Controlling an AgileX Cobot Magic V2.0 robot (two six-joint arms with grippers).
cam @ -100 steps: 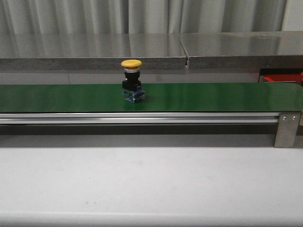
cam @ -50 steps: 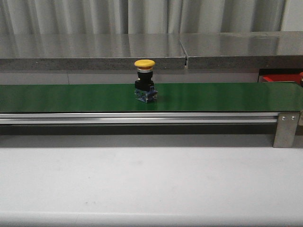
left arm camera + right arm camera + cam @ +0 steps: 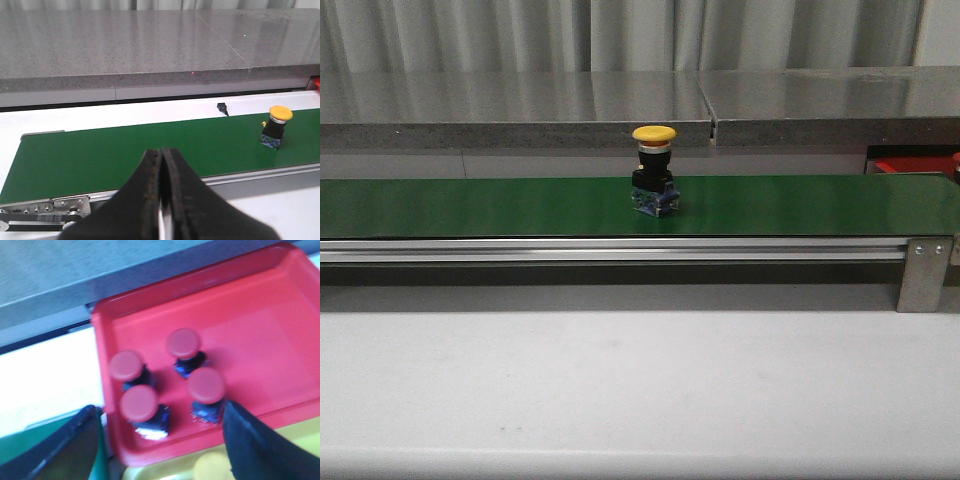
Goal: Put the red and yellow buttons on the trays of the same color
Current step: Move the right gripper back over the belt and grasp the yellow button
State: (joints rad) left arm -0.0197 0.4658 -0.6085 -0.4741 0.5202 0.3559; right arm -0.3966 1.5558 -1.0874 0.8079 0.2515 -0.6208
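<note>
A yellow button (image 3: 654, 170) stands upright on the green conveyor belt (image 3: 470, 205), a little right of the middle; the left wrist view shows this yellow button (image 3: 276, 127) far off to one side. My left gripper (image 3: 161, 155) is shut and empty, hovering before the belt. My right gripper (image 3: 161, 410) is open and empty over the red tray (image 3: 280, 330), which holds several red buttons (image 3: 184, 342). Beside the red tray, a strip of the yellow tray (image 3: 165, 471) shows with a yellow button (image 3: 212, 467) in it, blurred.
A grey stone counter (image 3: 520, 100) runs behind the belt. The belt's metal rail ends in a bracket (image 3: 925, 272) at the right. A corner of the red tray (image 3: 910, 165) shows past that end. White tabletop (image 3: 640, 390) lies in front.
The yellow button has travelled to the right along the belt, from left of the middle to right of it. No arm shows in the front view.
</note>
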